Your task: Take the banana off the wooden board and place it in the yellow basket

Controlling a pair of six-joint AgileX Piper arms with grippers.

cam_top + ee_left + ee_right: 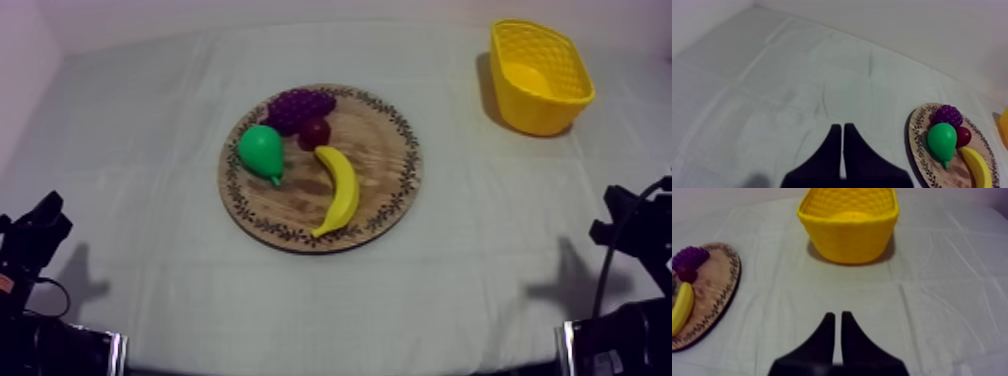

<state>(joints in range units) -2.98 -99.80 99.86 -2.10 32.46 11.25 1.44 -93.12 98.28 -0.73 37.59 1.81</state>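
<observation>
Banana (338,190) on board (385,150), far from left claw (843,126) and right claw (838,314), both seemingly closed.

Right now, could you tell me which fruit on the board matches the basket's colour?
The banana: long, curved, yellow; the pear is green, the grapes purple, the small red fruit dark red.

board (380,170): grainy wood | banana (340,188): smooth, glossy | basket (540,75): latticed plastic | cloth (150,150): matt, creased
</observation>
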